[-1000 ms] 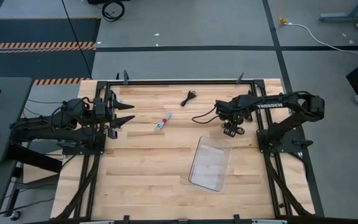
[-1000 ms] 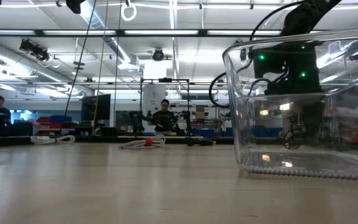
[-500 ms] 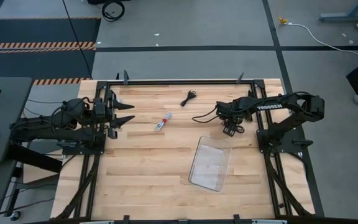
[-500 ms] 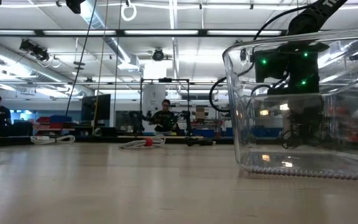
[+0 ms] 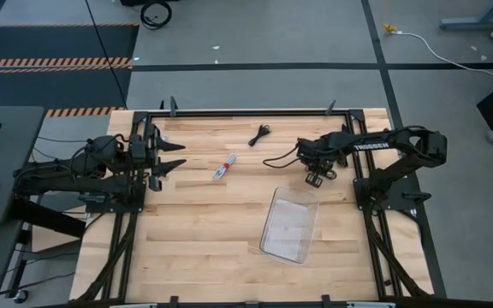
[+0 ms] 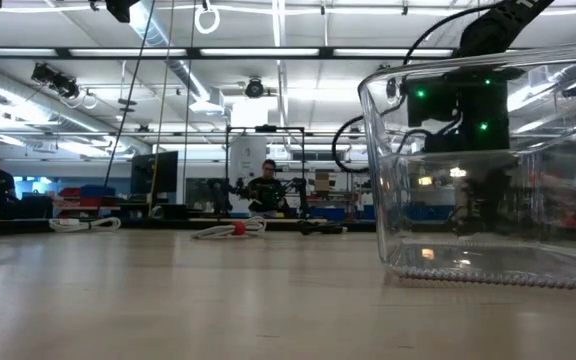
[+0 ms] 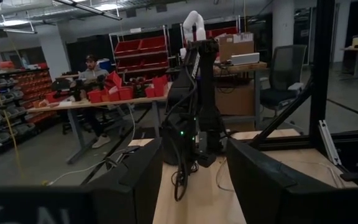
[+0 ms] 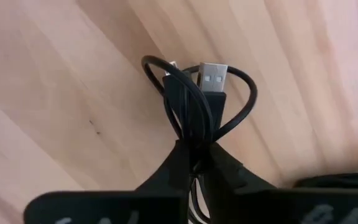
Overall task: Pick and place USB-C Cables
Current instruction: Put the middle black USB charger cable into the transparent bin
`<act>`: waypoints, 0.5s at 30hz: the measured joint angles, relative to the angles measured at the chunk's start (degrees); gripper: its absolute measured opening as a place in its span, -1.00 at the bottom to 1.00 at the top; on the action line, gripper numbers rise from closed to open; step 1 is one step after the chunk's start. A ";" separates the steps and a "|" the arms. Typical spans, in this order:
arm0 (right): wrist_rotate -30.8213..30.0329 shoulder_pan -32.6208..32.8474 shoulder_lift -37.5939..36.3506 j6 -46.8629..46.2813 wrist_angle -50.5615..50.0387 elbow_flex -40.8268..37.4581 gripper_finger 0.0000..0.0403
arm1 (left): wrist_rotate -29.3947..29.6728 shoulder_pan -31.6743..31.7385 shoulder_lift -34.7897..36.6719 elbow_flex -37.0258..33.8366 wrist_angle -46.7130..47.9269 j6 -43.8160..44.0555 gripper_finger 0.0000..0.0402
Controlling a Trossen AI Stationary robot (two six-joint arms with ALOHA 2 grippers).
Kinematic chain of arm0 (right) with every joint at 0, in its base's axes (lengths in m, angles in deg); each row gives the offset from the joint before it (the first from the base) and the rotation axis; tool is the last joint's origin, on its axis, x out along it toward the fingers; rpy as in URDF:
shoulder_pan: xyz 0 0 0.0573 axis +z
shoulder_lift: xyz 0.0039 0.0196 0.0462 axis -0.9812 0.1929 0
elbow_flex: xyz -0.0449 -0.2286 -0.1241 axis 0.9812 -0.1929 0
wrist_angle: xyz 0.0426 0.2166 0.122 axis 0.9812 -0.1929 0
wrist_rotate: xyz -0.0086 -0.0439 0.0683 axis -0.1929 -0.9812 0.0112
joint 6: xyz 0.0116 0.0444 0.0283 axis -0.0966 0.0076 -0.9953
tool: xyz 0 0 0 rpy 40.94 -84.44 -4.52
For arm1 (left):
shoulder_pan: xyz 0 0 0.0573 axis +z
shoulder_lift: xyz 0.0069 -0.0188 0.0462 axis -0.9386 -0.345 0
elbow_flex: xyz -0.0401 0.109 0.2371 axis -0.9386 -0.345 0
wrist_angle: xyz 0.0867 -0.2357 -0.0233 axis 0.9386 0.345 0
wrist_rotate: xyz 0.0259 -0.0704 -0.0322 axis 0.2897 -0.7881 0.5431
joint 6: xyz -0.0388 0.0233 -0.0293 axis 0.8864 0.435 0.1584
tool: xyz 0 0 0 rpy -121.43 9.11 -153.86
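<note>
The clear plastic bin (image 5: 290, 225) lies nearest on the wooden table (image 5: 204, 231); just beyond it the right gripper (image 5: 317, 177) hangs pinched tight on a black coiled cable (image 8: 194, 99) held above the boards. Farther off lie a white-and-red cable (image 5: 224, 168) and another black cable (image 5: 259, 133); the left gripper (image 5: 175, 157) waits wide at the left edge.

My right hand (image 8: 194, 163) pinches a black coiled USB cable (image 8: 194, 102), its silver plug showing, hanging over the table (image 5: 212, 222). A red-and-white bundle (image 5: 224, 168) lies mid-table, and another black cable (image 5: 259, 133) lies near the far edge.
</note>
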 joint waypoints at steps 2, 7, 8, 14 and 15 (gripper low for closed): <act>0.04 0.00 0.00 -0.63 -1.71 1.75 -0.87 | 0.00 0.00 0.00 0.00 0.16 -0.02 -0.08; -0.02 0.04 0.00 -1.00 -10.53 8.78 -0.81 | 0.00 0.00 0.00 0.00 0.15 0.00 -0.08; -0.12 0.05 0.00 -1.03 -12.47 10.45 -0.83 | 0.00 0.00 0.00 0.00 0.15 0.00 -0.08; -0.08 1.96 0.00 -1.95 -20.78 22.49 -0.88 | 0.02 0.00 0.00 0.00 0.49 0.02 -0.08; 0.38 2.64 0.00 -2.52 -21.31 24.61 -0.88 | 0.01 0.00 0.00 0.00 0.52 0.02 -0.08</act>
